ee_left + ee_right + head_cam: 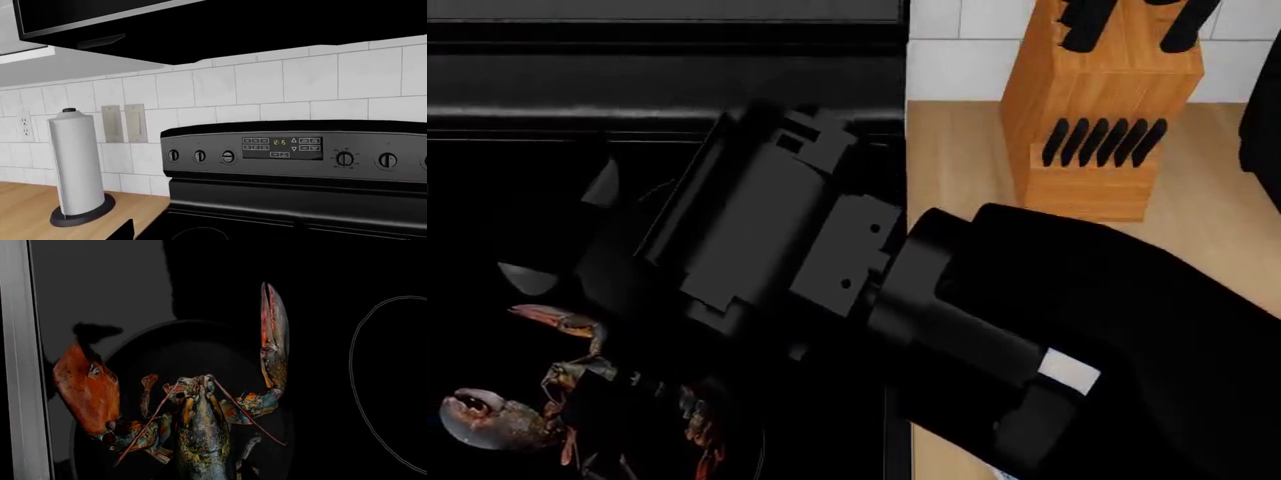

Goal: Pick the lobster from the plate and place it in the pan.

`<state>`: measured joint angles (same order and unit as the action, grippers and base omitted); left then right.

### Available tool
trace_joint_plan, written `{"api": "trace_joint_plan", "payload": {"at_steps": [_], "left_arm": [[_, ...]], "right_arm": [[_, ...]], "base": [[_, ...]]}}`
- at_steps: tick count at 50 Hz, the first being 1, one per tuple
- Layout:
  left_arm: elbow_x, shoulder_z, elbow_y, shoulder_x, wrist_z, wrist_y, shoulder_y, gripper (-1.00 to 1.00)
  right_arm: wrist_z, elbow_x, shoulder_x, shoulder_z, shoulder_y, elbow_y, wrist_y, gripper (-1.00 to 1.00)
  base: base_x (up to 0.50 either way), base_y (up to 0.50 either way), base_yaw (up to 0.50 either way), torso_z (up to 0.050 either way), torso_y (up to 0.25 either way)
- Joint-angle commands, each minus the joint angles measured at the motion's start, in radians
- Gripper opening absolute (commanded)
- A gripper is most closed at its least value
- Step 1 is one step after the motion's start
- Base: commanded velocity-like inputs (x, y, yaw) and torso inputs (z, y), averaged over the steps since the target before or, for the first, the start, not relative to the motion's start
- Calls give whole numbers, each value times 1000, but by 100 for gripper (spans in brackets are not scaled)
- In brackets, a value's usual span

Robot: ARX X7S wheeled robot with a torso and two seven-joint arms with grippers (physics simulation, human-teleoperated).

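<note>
A tiled kitchen wall backs a black range flanked by a wooden desk; everything of the task sits over the dark stovetop.

The lobster lies under the right arm's wrist camera, head and both claws pointing away from the wrist, its long axis running straight out from the arm; one claw is swung wide and reddish, the other stands up thin and tall. Beneath it shows a dark round shape, which I take for the pan, hardly distinct from the black cooktop; the body lies over its inside, the wide claw reaching out past its edge. Whether the lobster rests on the pan floor or hangs just above it cannot be told. In the head view the claws and legs show low at the left, below the right gripper; its bulk hides the fingers, and the wrist view shows none either, so whether they pinch the lobster or have parted I cannot tell.

The right arm is plainly the nearer; the left arm's camera looks at the range's control panel and a paper towel roll on the desk, well apart from the work. The plate is not in view; a knife block stands on the desk at the right.

If the lobster is down and let go, only moving the arm away remains.
</note>
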<state>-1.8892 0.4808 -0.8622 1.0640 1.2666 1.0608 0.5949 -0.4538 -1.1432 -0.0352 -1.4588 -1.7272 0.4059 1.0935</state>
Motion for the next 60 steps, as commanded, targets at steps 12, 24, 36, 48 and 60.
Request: {"api": "trace_joint_plan", "payload": {"at_steps": [12, 24, 36, 48, 60], "left_arm": [[11, 20, -3, -13, -12, 3, -26, 100], [16, 30, -6, -15, -16, 1, -32, 100], [17, 45, -7, -16, -21, 2, -47, 100], [22, 52, -9, -19, -27, 3, -55, 100], [20, 46, -7, -13, -27, -4, -51, 100]], "right_arm": [[9, 7, -6, -18, 48, -16, -16, -100], [-7, 26, 6, -39, 59, 4, -33, -100], [-3, 30, 8, -46, 77, 10, -43, -100], [7, -2, -13, -15, 32, -24, -16, 100], [23, -37, -54, 26, -57, -69, 28, 100]], "base": [[0, 0, 1, 0, 0], [1, 1, 1, 0, 0], [1, 2, 3, 0, 0], [1, 1, 1, 0, 0], [0, 0, 0, 0, 0]]}}
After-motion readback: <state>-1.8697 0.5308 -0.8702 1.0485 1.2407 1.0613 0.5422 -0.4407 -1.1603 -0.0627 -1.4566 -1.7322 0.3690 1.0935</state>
